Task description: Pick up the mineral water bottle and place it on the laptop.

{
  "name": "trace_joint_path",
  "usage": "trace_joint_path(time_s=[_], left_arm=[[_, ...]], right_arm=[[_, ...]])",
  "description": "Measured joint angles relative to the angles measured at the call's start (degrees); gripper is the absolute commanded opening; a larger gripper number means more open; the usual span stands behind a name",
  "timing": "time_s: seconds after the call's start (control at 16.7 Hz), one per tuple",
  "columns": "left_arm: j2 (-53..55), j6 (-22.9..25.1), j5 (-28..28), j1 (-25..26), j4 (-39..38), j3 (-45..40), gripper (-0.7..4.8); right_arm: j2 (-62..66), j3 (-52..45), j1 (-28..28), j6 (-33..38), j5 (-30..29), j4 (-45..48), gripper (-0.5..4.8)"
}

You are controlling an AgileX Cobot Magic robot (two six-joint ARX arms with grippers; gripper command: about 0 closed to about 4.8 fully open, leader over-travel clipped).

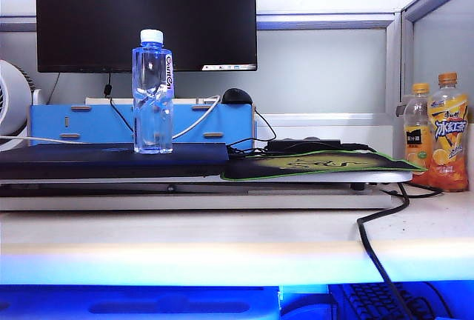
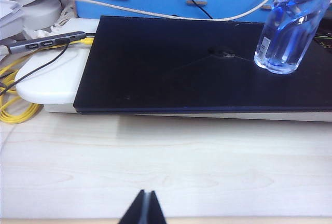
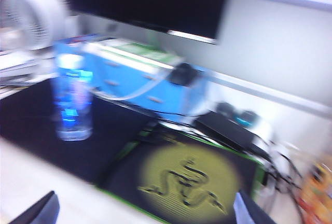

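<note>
**Bottle standing on the laptop, both grippers clear of it**

A pale wood-grain counter [image 2: 166,167] is carrying a low white stand on which the laptop [image 1: 111,161] is lying flat and closed. Behind it a blue drawer unit [image 1: 141,121] is sitting under a big black monitor [image 1: 146,16], with a white fan [image 1: 11,105] showing at the far left and a grey partition wall closing off the back. A green-edged mouse pad [image 1: 318,164] is lying just beside the laptop on the right, and two orange drink bottles [image 1: 438,133] are standing near the partition at the far right. A black cable [image 1: 378,246] is trailing over the counter's front edge.

The mineral water bottle [image 1: 153,92] is standing upright on the laptop lid, towards its right half, touched by nothing.

The left gripper [image 2: 144,208] is hanging over the bare counter in front of the laptop, its fingers pressed together and holding nothing; the bottle is well apart from it, off to its far right. The right gripper [image 3: 145,211] is spreading its fingers wide, with nothing between them, high up in front of the mouse pad; its view is blurred, and the bottle is standing well beyond its left finger.
</note>
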Motion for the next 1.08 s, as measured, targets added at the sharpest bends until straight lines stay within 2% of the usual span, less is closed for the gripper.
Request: trace_joint_path(time_s=[0.12,0.42,0.66,0.84,1.08], left_arm=[[0.0,0.0,0.0,0.0,0.0,0.0,-0.02],[0.0,0.0,0.0,0.0,0.0,0.0,-0.02],[0.0,0.0,0.0,0.0,0.0,0.0,-0.02],[0.0,0.0,0.0,0.0,0.0,0.0,-0.02],[0.0,0.0,0.0,0.0,0.0,0.0,-0.02]], right_arm=[[-2.8,-5.4,-4.1,0.5,0.0,4.1,4.68],[-11.1,-16.4,-12.8,0.7,0.0,5.7,4.68],[-19.8,-25.2,-17.0,7.4,-1.3,6.6,4.68],[-21.4,-29.3,-20.7,8.8,-7.6,7.1,4.68],[-21.6,-30.3,-22.2,9.5,-8.1,8.0,4.68]])
